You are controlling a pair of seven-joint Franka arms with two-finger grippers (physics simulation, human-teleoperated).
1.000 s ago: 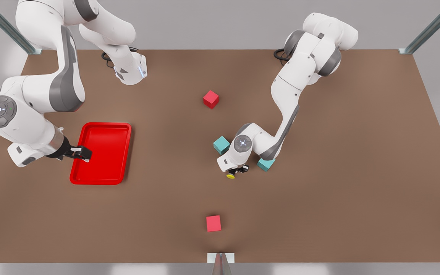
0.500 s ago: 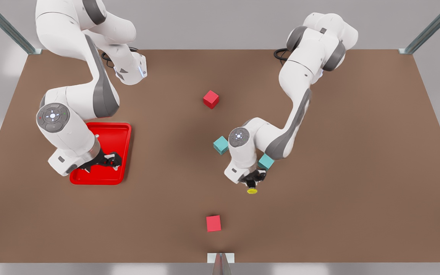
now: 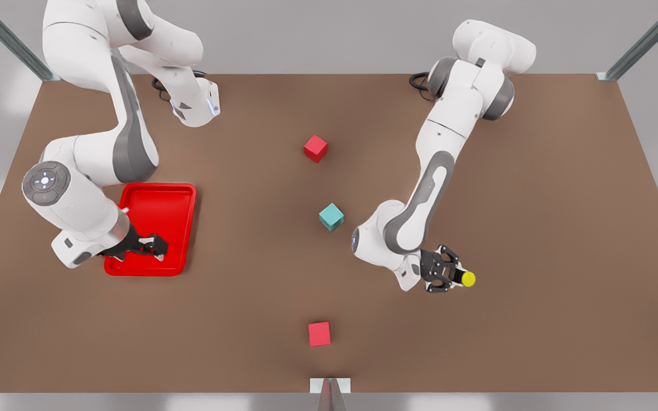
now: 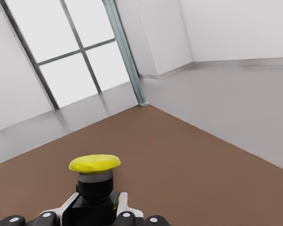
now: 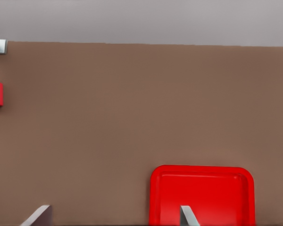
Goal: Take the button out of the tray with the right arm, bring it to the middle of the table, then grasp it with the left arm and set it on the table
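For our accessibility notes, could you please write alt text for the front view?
The left gripper, toward the front view's right, holds the button upright above the brown table. The right gripper hovers open over the empty red tray at the front view's left. Two red cubes and a teal cube sit mid-table.

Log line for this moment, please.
left gripper: shut on button, above table | right gripper: open, over tray, waiting
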